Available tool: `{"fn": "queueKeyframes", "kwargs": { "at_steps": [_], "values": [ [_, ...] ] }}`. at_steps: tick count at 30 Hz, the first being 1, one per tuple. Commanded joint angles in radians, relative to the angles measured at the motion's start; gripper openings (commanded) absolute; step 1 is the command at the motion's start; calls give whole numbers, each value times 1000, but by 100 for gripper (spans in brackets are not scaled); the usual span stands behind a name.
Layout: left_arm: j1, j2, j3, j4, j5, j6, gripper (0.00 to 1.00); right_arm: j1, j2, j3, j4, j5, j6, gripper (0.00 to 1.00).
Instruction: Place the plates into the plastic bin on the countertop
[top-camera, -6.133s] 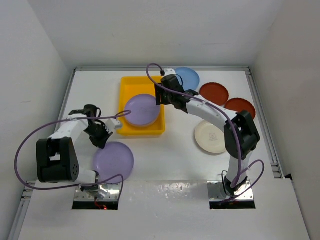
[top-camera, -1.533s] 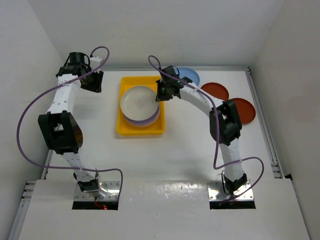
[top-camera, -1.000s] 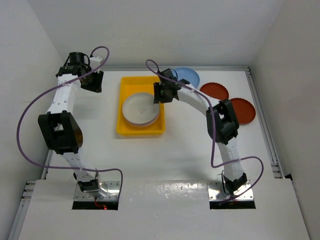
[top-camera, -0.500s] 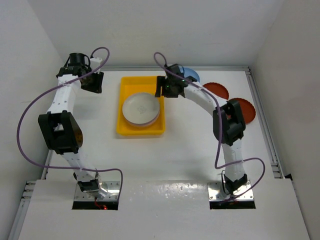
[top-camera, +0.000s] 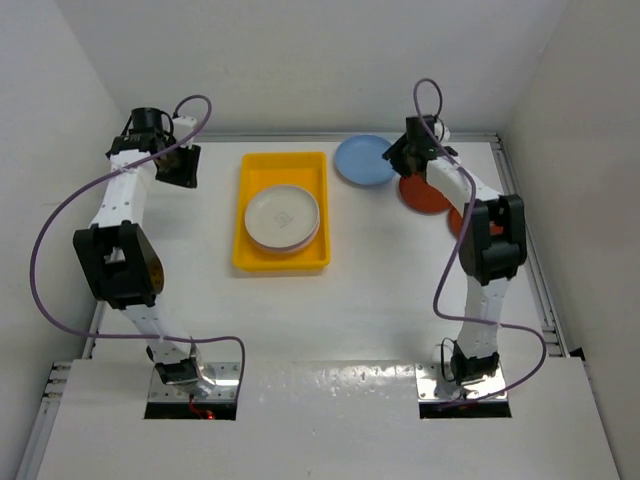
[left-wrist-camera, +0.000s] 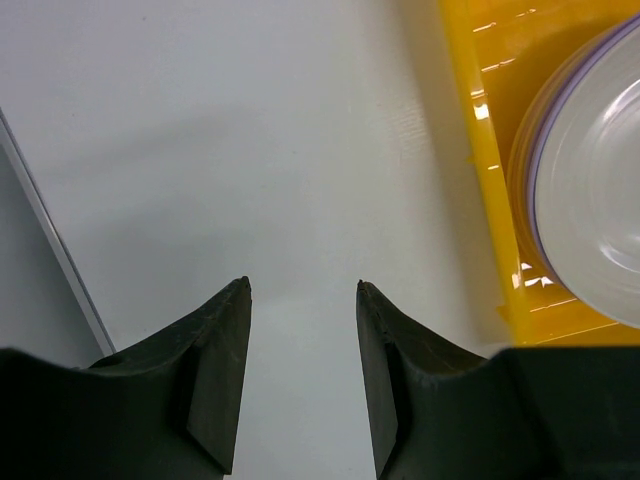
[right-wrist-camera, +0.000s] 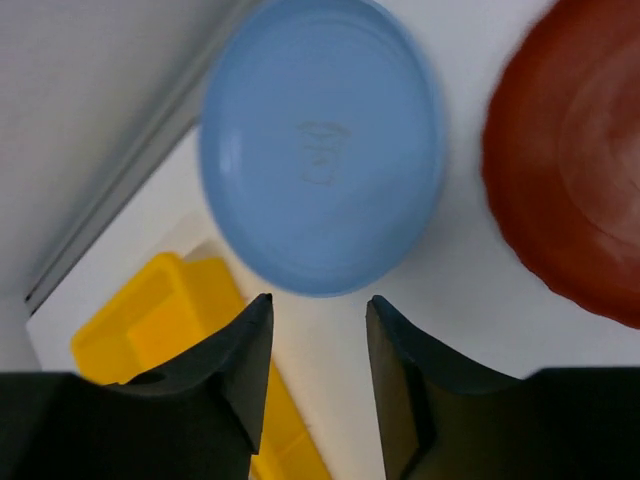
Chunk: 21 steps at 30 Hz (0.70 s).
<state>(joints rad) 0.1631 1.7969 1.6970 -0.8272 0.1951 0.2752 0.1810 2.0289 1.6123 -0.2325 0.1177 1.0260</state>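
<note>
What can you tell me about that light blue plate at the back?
The light blue plate is round, shallow and smooth, plastic by its look, with a faint mark at its centre. It lies flat on the white countertop near the back edge, between the yellow bin and a dark red plate, apart from the latter. The right gripper hovers over its rim, jaws apart, not holding it.
</note>
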Motion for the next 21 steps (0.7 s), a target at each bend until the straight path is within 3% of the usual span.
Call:
{"fn": "queueKeyframes", "kwargs": {
  "at_steps": [1,16,18,21],
  "values": [
    [27,-13,1,16,0,-13,49,6,69,17,-27,59,160,44],
    [98,24,-19,34,10,-13,49,2,341,210,-68,99,347,48],
    [108,35,-28,43,20,-13,49,6,384,241,-71,89,356,44],
    [131,35,-48,53,20,-13,49,-15,404,265,-71,77,355,20]
  ]
}}
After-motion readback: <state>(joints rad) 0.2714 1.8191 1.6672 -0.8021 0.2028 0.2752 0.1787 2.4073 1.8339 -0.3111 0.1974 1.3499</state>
